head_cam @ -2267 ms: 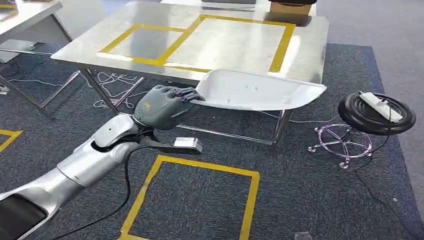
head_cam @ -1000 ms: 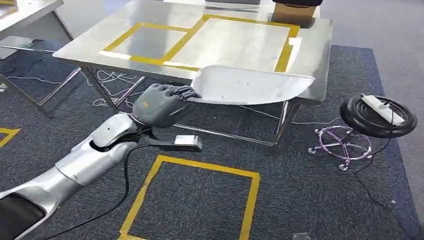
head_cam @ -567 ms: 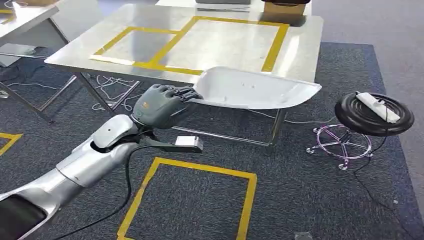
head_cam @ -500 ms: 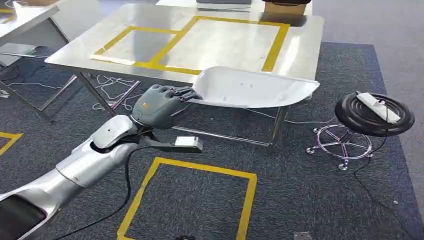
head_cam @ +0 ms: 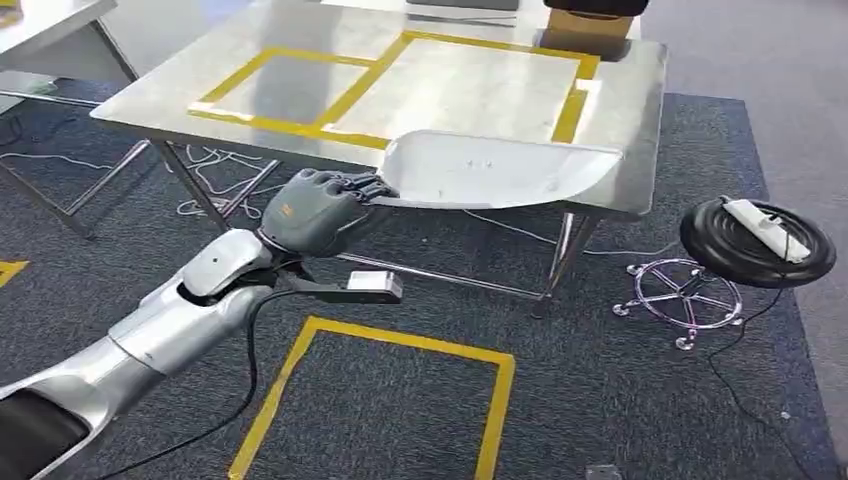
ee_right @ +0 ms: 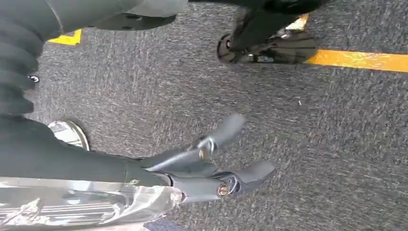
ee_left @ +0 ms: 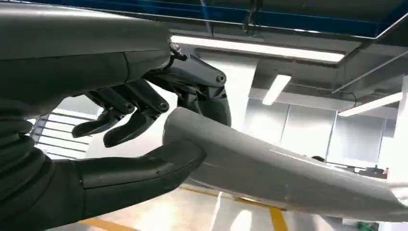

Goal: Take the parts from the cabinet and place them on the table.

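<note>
My left hand grips one end of a long white curved plastic part, held level in front of the near edge of the steel table. The far end of the part overlaps the table's front right corner in the head view. The table top carries yellow tape rectangles. In the left wrist view the thumb presses under the grey-white part and the fingers curl over its rim. My right hand hangs over the dark carpet with fingers apart and nothing in it.
A black round stool with a white power strip on it stands right of the table. A cardboard box sits at the table's far edge. Yellow tape marks a square on the carpet. Cables lie under the table. Another table stands far left.
The whole view has shifted and swayed, so the camera has moved; the table now sits slightly nearer. My left hand keeps the same grip on the white part.
</note>
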Available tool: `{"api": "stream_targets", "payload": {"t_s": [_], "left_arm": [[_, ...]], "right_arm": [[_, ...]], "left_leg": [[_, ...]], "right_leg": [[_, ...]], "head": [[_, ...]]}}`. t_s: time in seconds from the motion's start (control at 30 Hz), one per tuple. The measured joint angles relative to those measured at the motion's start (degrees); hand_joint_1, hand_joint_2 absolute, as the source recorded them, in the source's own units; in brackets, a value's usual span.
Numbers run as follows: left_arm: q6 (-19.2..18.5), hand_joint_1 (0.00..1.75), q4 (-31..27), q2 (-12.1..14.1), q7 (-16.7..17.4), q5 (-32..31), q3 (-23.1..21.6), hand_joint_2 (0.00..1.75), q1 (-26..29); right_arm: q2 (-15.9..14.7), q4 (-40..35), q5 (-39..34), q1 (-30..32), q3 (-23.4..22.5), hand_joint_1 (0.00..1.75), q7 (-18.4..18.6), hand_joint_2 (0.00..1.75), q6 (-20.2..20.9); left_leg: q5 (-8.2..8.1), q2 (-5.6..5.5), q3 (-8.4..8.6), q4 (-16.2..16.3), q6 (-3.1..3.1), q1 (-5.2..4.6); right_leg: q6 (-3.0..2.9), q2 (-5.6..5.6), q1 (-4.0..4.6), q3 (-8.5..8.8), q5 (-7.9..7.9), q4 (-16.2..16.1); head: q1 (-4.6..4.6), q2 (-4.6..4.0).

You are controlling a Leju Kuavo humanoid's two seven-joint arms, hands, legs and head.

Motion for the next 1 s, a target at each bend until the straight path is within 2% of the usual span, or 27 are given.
{"api": "stream_targets", "payload": {"t_s": [0.03,0.07,0.13,0.17,0.2,0.3,0.33,0.37,0.4,0.47,0.5,0.53,0.57,0.6,0.63,0.67,0.7,0.73,0.77,0.83,0.87,0.9,0.97,1.0], "left_arm": [[0.0,1.75,0.0,0.0,0.0,0.0,0.0,1.75,0.1],[0.0,1.75,0.0,0.0,0.0,0.0,0.0,1.75,0.2],[0.0,1.75,0.0,0.0,0.0,0.0,0.0,1.75,0.2],[0.0,1.75,0.0,-0.1,0.0,0.0,0.0,1.75,0.2],[0.0,1.75,0.0,-0.1,0.0,0.0,0.0,1.75,0.0],[0.0,1.75,0.0,-0.1,0.0,-0.1,0.0,1.75,0.1],[0.1,1.75,0.0,-0.1,0.0,-0.1,0.0,1.75,0.1],[0.2,1.75,0.0,-0.1,0.0,-0.1,0.1,1.75,0.0],[0.2,1.75,0.0,-0.1,0.1,-0.1,0.1,1.75,0.0],[0.2,1.75,0.0,-0.2,0.1,-0.1,0.1,1.75,0.2],[0.2,1.75,0.0,-0.2,0.1,-0.1,0.1,1.75,0.4],[0.2,1.75,0.0,-0.1,0.1,-0.1,0.1,1.75,0.6],[0.2,1.75,0.0,-0.1,0.1,-0.1,0.1,1.75,0.6],[0.2,1.75,0.0,-0.1,0.1,-0.1,0.1,1.75,0.6],[0.2,1.75,0.0,-0.1,0.1,-0.1,0.1,1.75,0.6],[0.2,1.75,0.0,-0.1,0.1,-0.1,0.1,1.75,0.6],[0.2,1.75,0.0,-0.1,0.1,-0.1,0.1,1.75,0.5],[0.3,1.75,0.0,-0.2,0.1,-0.1,0.1,1.75,0.5],[0.3,1.75,0.0,-0.2,0.1,-0.1,0.1,1.75,0.6],[0.3,1.75,0.0,-0.1,0.1,-0.2,0.1,1.75,0.6],[0.3,1.75,0.0,-0.1,0.2,-0.2,0.2,1.75,0.6],[0.3,1.75,0.0,-0.1,0.2,-0.2,0.2,1.75,0.6],[0.3,1.75,0.0,-0.2,0.2,-0.2,0.2,1.75,0.6],[0.3,1.75,0.0,-0.2,0.2,-0.2,0.1,1.75,0.7]], "right_arm": [[0.0,0.0,0.0,0.1,0.0,0.00,0.0,1.75,0.0],[0.0,0.0,0.0,0.1,0.0,0.00,0.0,1.75,0.0],[0.0,0.0,0.0,0.0,0.0,0.00,0.0,1.75,0.0],[0.0,0.0,0.0,0.1,0.0,0.00,0.0,1.75,0.0],[0.0,0.0,0.0,0.0,0.0,0.00,0.0,1.75,0.0],[0.0,0.0,0.0,0.0,0.0,0.00,0.0,1.75,0.0],[0.0,0.0,0.0,0.0,0.0,0.00,0.0,1.75,0.0],[0.0,0.0,0.1,0.0,0.0,0.00,0.0,1.75,0.0],[0.0,0.0,0.1,-0.1,0.0,0.00,0.0,1.75,0.0],[0.0,0.0,0.1,-0.2,0.0,0.00,0.0,1.75,0.0],[0.0,0.0,0.1,-0.1,0.0,0.00,0.0,1.75,0.0],[0.0,0.0,0.1,-0.1,0.0,0.00,0.0,1.75,0.0],[0.0,0.0,0.1,-0.1,0.0,0.00,0.0,1.75,0.0],[0.0,0.0,0.1,-0.1,0.0,0.00,0.0,1.75,0.0],[0.0,0.0,0.1,-0.1,0.0,0.00,0.0,1.75,0.0],[-0.1,0.0,0.1,-0.1,0.0,0.00,0.0,1.75,0.0],[-0.2,0.0,0.1,-0.2,0.0,0.00,0.0,1.75,0.0],[-0.2,0.0,0.1,-0.2,0.0,0.00,0.0,1.75,0.0],[-0.2,0.0,0.1,-0.1,0.0,0.00,0.0,1.75,0.0],[-0.2,0.0,0.1,-0.1,0.0,0.00,0.0,1.75,0.0],[-0.2,0.0,0.1,-0.1,0.0,0.00,0.0,1.75,0.0],[-0.2,0.0,0.1,-0.2,0.0,0.00,0.0,1.75,0.0],[-0.2,0.0,0.1,-0.2,0.0,0.00,0.0,1.75,0.0],[-0.2,0.0,0.1,-0.1,0.0,0.00,0.0,1.75,0.0]], "left_leg": [[-0.26,-0.08,0.32,0.0,-0.01,-0.02],[-0.57,-0.17,0.72,0.0,-0.09,-0.02],[-1.37,-0.23,1.93,0.1,-0.41,0.00],[-1.76,-0.24,2.21,0.1,-0.71,-0.03],[-1.99,-0.39,2.00,0.5,-1.04,-0.46],[-2.02,-0.42,2.02,0.0,-1.72,-0.27],[-2.48,-0.37,2.01,0.1,-2.14,-0.24],[-3.08,-0.18,1.72,1.3,-2.43,-0.26],[-4.57,-0.17,0.14,4.6,-2.64,-0.23],[-8.04,-0.16,-5.35,14.2,-2.95,-0.05],[-8.59,-0.15,-7.80,17.7,-3.03,0.01],[-7.74,-0.15,-8.86,18.2,-3.04,0.10],[-5.58,-0.14,-8.61,16.5,-3.05,0.19],[-2.79,-0.13,-7.27,12.9,-3.04,0.26],[0.30,-0.04,-4.96,7.7,-3.12,0.33],[2.56,0.50,-2.77,3.0,-3.41,0.55],[1.60,0.40,-1.49,0.8,-3.48,0.46],[1.16,0.17,-1.76,0.8,-2.43,0.46],[0.98,0.16,-1.86,0.7,-2.11,0.35],[0.81,0.12,-1.65,0.6,-1.21,0.28],[0.70,0.14,-1.19,0.4,-0.62,0.39],[0.47,0.15,-0.90,0.4,-0.29,0.32],[0.08,0.13,-0.52,0.5,0.20,0.07],[-0.18,0.10,-0.33,0.5,0.31,-0.07]], "right_leg": [[0.02,-0.01,0.00,-0.51,1.11,-0.1],[-0.06,-0.01,0.00,0.34,3.60,-2.9],[-0.35,-0.02,-0.01,4.73,9.93,-13.2],[-0.56,-0.01,0.00,6.06,10.99,-16.7],[-0.68,0.06,0.01,7.23,10.21,-17.9],[-1.55,0.21,0.26,6.76,9.82,-17.6],[-1.90,0.19,-0.18,7.24,9.88,-17.9],[-2.19,0.18,-0.23,7.57,9.70,-18.0],[-2.52,0.11,-0.26,7.84,9.48,-18.0],[-2.77,0.02,-0.26,8.30,9.07,-18.0],[-2.78,0.02,-0.27,8.53,8.83,-18.0],[-2.72,0.03,-0.30,8.82,8.59,-18.0],[-2.64,0.06,-0.35,9.14,8.34,-18.0],[-2.49,0.08,-0.44,9.54,8.08,-18.0],[-2.24,0.14,-0.62,10.07,7.71,-18.0],[-1.77,0.24,-0.50,10.34,7.34,-18.0],[-1.40,0.35,-0.10,10.22,6.81,-17.5],[-1.19,0.36,-0.06,10.16,6.76,-17.8],[-0.93,0.33,-0.09,10.27,6.69,-18.1],[-0.24,0.22,-0.31,10.77,6.47,-18.5],[0.02,0.02,-0.38,10.47,5.86,-17.5],[0.00,-0.07,-0.30,9.27,4.40,-14.8],[-0.06,-0.07,-0.15,3.99,0.42,-5.0],[-0.09,-0.07,-0.06,1.31,-0.59,-0.9]], "head": [[-0.09,0.00],[-0.02,0.00],[-0.02,0.00],[0.02,0.00],[0.11,0.00],[-0.15,0.00],[-0.11,0.00],[-0.33,0.00],[-0.53,0.00],[-0.57,0.00],[-0.59,0.00],[-0.57,0.00],[-0.59,0.00],[-0.57,0.00],[-0.57,0.00],[-0.67,0.00],[-1.09,0.00],[-0.79,0.00],[-0.55,0.00],[-0.66,0.00],[-0.46,0.00],[-0.13,0.00],[0.02,0.00],[0.02,0.00]]}}
